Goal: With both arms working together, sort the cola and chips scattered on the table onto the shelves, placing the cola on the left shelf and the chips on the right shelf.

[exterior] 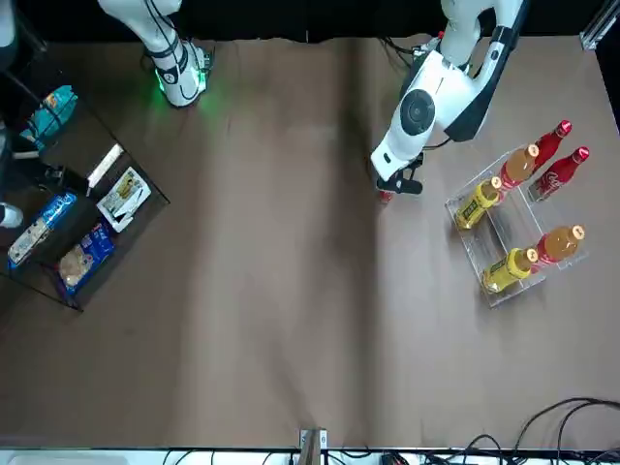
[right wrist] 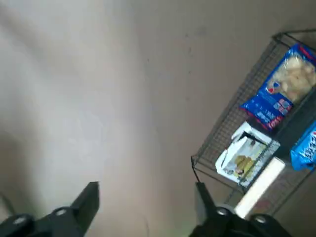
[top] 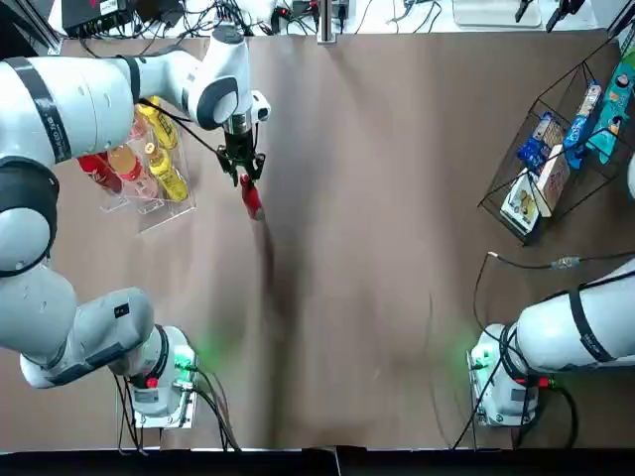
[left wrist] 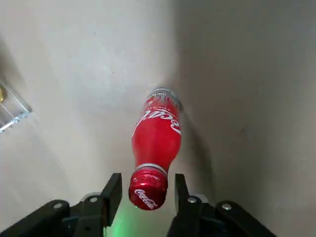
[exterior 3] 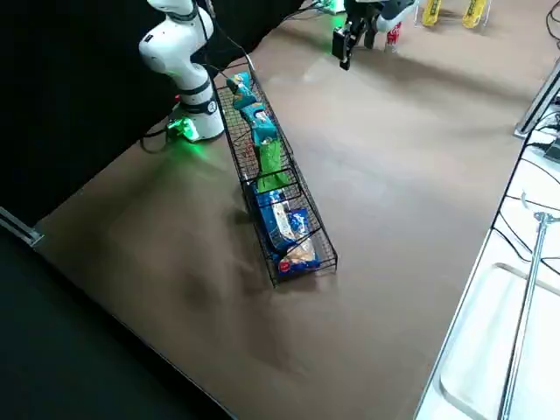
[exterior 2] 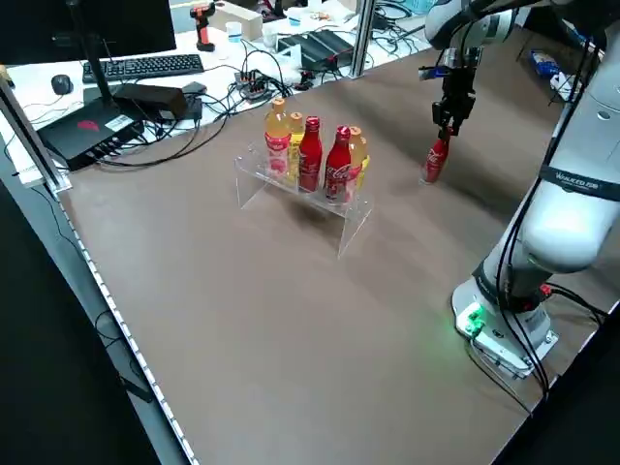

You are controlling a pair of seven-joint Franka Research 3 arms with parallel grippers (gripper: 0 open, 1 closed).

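The robot's left hand (left wrist: 149, 190) is hovering low over the far, left-hand part of the table (top: 367, 248), its fingers spread on either side of a red cola bottle's cap. That cola bottle (left wrist: 157, 133) is standing upright on the tabletop, apart from the clear rack, and I'm seeing gaps between its cap and both fingers, so it isn't being gripped. The other two cola bottles (exterior 2: 310, 155) (exterior 2: 338, 167) are standing side by side on the clear rack (exterior 2: 354, 218), sharing it with two orange drink bottles (exterior: 519, 166) (exterior: 559, 245) and two yellow ones (exterior: 478, 203) (exterior: 510, 270).

Over at the robot's right, the right hand (right wrist: 147, 197) is hanging with its fingers wide apart, holding nothing, near the black wire basket (exterior 3: 308, 199). All three chip packets are lying in that basket: two teal-blue ones (exterior 3: 242, 90) (exterior 3: 259, 124) and a bright green one (exterior 3: 272, 164). Next to the green packet, blue packs (exterior 3: 276, 217) (exterior 3: 300, 241) are filling one end of the basket, and a white pack (exterior: 125, 199) is sitting in there too.
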